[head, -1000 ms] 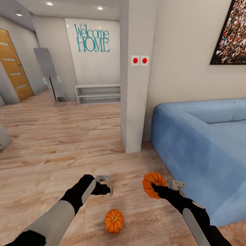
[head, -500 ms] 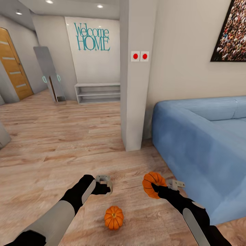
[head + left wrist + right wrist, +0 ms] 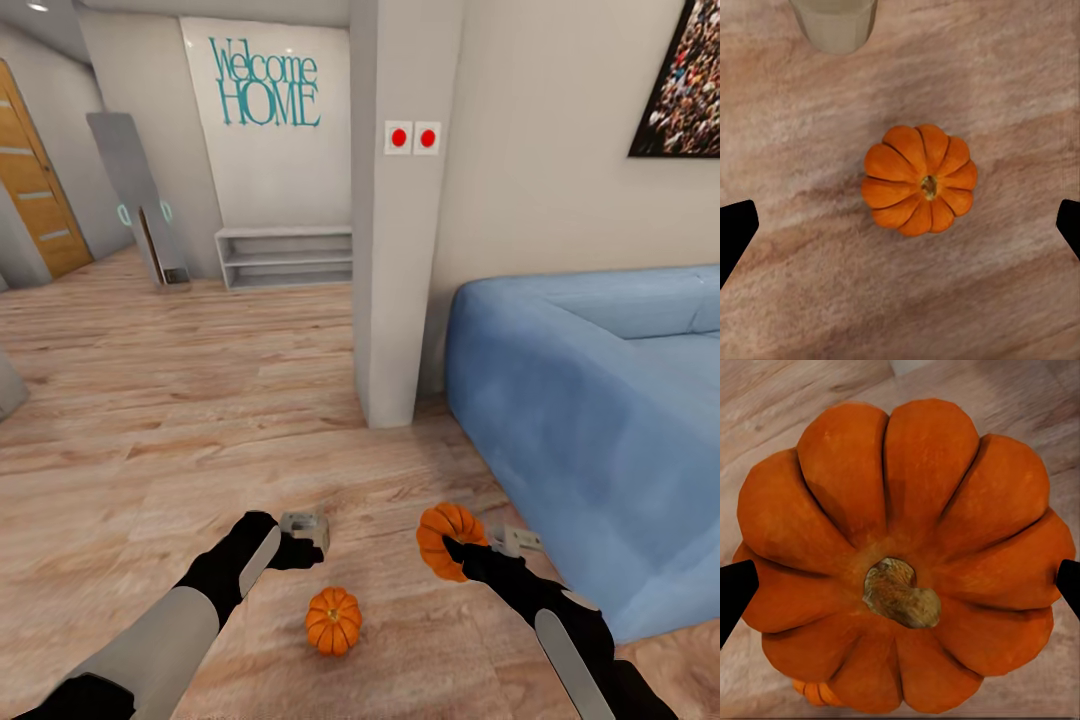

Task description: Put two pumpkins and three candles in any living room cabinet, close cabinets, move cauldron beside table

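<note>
Got right gripper (image 3: 455,548) pinching one pumpkin (image 3: 448,541); left gripper (image 3: 312,535) spread above floor pumpkin (image 3: 333,620), bottom center, for next grab.

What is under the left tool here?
A pumpkin sits upright on the wood floor, stem up, below the open left tool. The floor patch beneath the pumpkin is covered.

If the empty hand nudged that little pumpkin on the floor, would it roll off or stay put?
The pumpkin on the floor sits squat, stem up, on the wood floor, so it would probably slide rather than roll. Its ribbed, rounded sides look smooth, so the fingers might slip. It likely stays rigid, like the held pumpkin.
</note>
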